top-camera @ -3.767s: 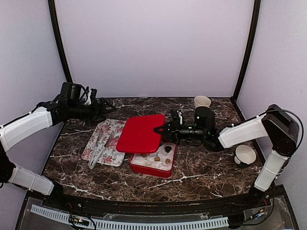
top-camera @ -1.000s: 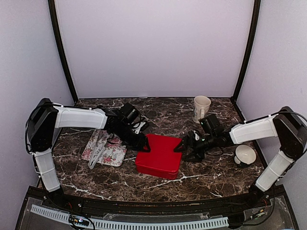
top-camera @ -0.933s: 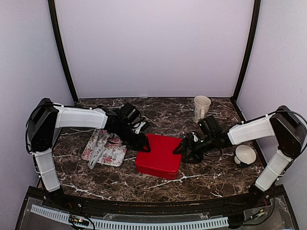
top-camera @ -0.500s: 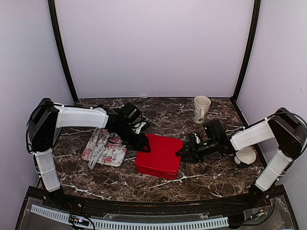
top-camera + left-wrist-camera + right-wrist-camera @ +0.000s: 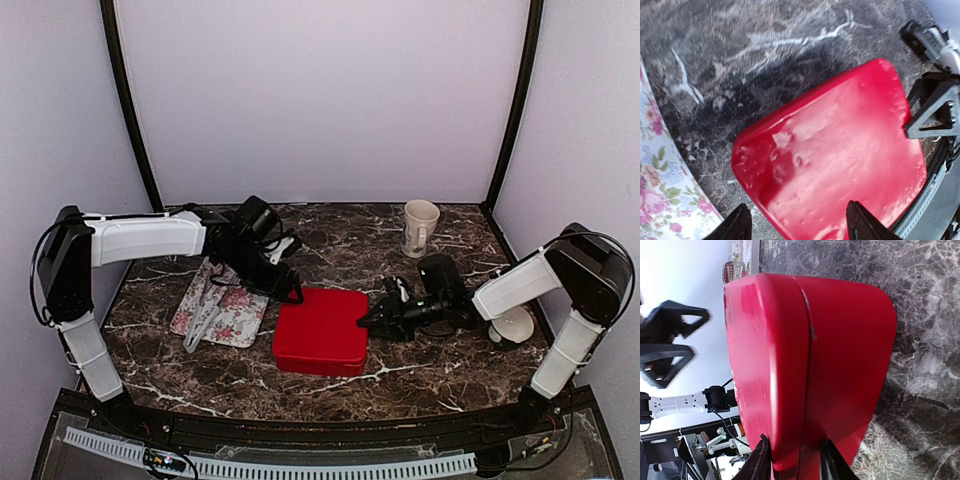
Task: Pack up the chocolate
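The red lunch box [image 5: 318,335] sits closed near the middle of the counter [image 5: 440,370], slightly toward the near edge, with its lid seated flat. The chocolate is hidden from every view, since the lid covers the box's inside.

The right gripper [image 5: 366,320] reaches in low from the right side and meets the box's right edge. In the right wrist view its jaws stand narrow, with one tip on each side of the seam between lid and base and both against the red plastic, so they pinch that edge.

The left gripper [image 5: 290,293] hangs over the box's far left corner. In the left wrist view its jaws are parted with nothing between them, and the lid shows below.

A floral mat [image 5: 235,315] lies just left of the box, toward the left edge, and a pair of tongs [image 5: 203,322] rests on it. A cream mug [image 5: 420,226] stands upright near the far right corner. A white bowl [image 5: 512,322] sits by the right edge, partly behind the right arm.
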You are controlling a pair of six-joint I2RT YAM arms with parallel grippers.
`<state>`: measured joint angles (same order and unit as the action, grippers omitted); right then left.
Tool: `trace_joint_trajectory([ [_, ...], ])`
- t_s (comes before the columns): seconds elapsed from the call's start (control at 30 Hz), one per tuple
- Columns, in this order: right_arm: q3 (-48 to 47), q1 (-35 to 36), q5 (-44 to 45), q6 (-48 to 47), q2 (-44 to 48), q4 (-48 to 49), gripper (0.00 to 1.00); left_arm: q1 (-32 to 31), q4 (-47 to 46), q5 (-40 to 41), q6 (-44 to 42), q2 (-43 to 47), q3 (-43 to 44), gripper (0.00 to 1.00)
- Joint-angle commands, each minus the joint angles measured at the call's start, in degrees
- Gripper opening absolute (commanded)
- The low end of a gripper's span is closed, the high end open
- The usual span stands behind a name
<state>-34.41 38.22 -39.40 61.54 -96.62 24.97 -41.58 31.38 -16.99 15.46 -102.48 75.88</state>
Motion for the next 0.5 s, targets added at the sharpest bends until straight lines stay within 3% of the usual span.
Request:
trace_joint_trajectory([
  [0.0,2.94,2.17,2.63,1.46,-3.68,-5.44,0.25,0.03,2.39,2.87,-5.11,8.19,2.72,0.66],
  [0.1,2.98,2.44,2.45,2.52,-3.85,-4.07,0.25,-1.30,1.81,-0.74,-8.20,10.43,2.47,0.60],
  [0.3,1.79,3.84,2.95,3.16,-4.43,-4.09,0.25,-13.01,3.34,0.15,-15.06,10.34,5.18,0.43],
  [0.47,2.28,4.54,3.49,4.18,-4.90,-3.57,0.25,-18.47,3.08,1.14,-16.26,6.77,6.69,0.30],
])
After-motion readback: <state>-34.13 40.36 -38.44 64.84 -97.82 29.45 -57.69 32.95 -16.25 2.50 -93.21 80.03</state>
